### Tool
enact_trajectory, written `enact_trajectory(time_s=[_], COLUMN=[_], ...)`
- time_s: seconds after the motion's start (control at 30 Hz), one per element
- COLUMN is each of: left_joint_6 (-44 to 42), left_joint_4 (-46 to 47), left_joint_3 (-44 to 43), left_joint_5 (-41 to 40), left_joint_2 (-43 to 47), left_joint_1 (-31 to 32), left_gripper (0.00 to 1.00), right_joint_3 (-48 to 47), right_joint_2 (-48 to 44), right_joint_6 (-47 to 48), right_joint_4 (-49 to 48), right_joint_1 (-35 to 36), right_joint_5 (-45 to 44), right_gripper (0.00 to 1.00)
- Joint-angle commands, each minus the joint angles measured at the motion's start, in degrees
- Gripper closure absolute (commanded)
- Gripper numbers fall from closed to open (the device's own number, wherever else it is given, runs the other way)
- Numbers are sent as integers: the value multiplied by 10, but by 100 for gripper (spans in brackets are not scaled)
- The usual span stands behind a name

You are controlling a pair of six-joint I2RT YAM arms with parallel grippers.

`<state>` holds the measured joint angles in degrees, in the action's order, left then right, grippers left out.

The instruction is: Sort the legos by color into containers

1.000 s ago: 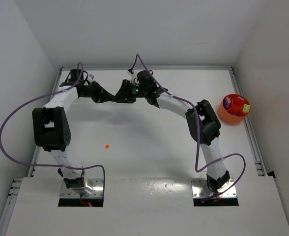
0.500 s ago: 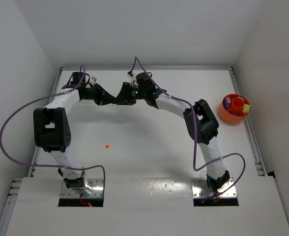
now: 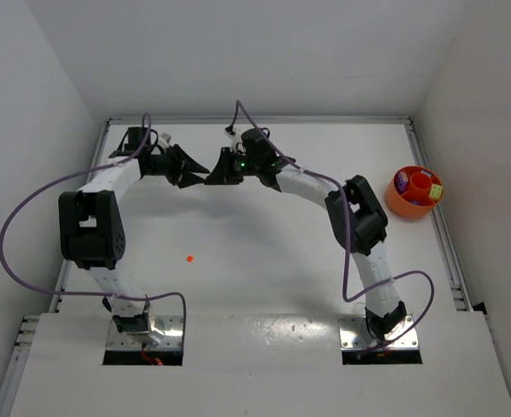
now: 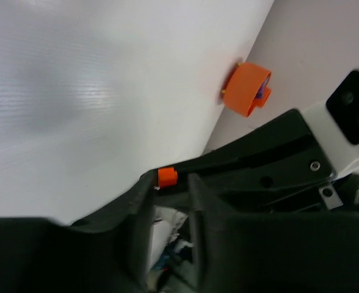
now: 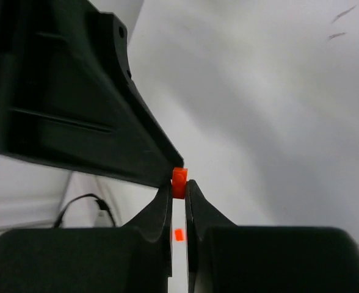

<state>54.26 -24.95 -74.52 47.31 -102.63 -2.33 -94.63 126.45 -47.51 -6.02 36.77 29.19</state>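
Currently in hand: one orange brick (image 5: 178, 179), pinched at the very tips of the right gripper (image 5: 178, 188). Its fingers are pressed together on it, in the air over the far middle of the table (image 3: 282, 261).
Left gripper (image 4: 169, 190): tip to tip with the right one. Its fingers are parted a little wider than the brick, which sits at their ends, and they do not appear to clamp it.
Loose on table: a second orange brick (image 3: 189, 258), alone, left of centre, well apart from both grippers.
Containers: orange bowl (image 3: 398, 205) at the right edge, with the small cups (image 3: 422, 182) nested inside it. Purple, orange and lime can be told apart. None is set out on the table.
Sorted so far: no brick can be made out in any container; the contents are too small to confirm.
Blue bricks: none visible.
Judgement: early stage. The held brick has yet to reach a container, and the table brick remains untouched.
Markings: no brand, label or writing legible in any view.
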Motion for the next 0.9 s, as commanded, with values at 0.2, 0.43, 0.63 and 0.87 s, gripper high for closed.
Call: enact_trajectory(time_s=[0.2, 0.43, 0.63, 0.87], left_joint_6=[-125, -273, -342, -383], left_joint_4=[-75, -142, -155, -143], left_joint_3=[-32, -108, -150, -185], left_joint_5=[-23, -77, -176, -196], left_joint_2=[67, 43, 50, 59], left_joint_1=[-6, -28, -12, -1], left_gripper=[0, 0, 0, 0], right_joint_3=[61, 57, 82, 70], right_joint_2=[-173, -275, -352, -344], right_joint_6=[252, 434, 550, 592], right_joint_4=[134, 440, 551, 623], right_joint_1=[-48, -144, -286, -487], right_joint_5=[-27, -84, -139, -130], right_gripper=[100, 100, 100, 100])
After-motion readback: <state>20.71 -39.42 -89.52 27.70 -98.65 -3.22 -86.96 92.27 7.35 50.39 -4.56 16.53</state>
